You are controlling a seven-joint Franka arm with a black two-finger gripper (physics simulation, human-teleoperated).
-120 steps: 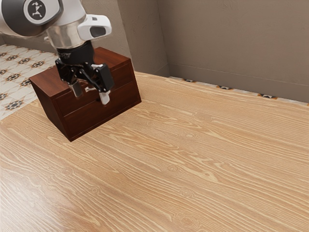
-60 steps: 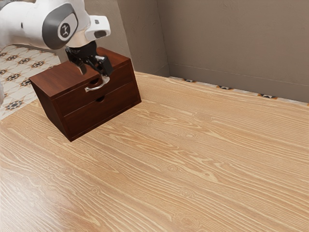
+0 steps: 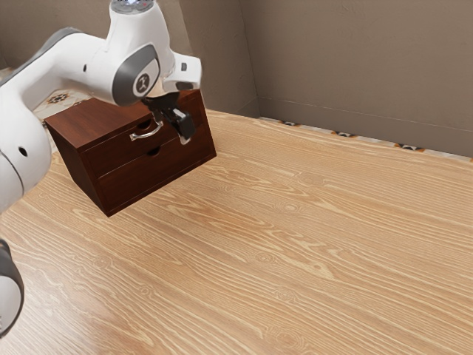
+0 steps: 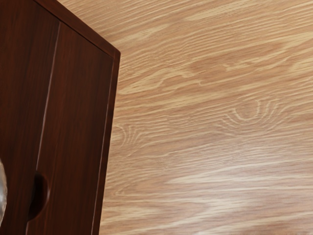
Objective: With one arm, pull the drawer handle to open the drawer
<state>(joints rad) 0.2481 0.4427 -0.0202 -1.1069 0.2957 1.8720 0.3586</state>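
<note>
**Arm swings to the handle, drawer not yet pulled**

The counter (image 3: 310, 244) carries the dark wooden cabinet (image 3: 96, 122) at the exterior view's upper left. Within the last second the arm (image 3: 89, 66) has swung from over the cabinet round to its front, which sets up the pull. The upper drawer (image 3: 111, 148) sits flush, unopened. The jaws hang just beside its silver handle (image 3: 145, 134), at the exterior view's right end, perhaps touching. Whether they stand apart or together I cannot tell.

drawer cabinet (image 3: 140, 168): on worktop (image 3: 295, 244), exterior view's left
handle (image 3: 145, 134): on upper drawer front (image 3: 109, 151)
gripper (image 3: 180, 128): just beside handle
</note>
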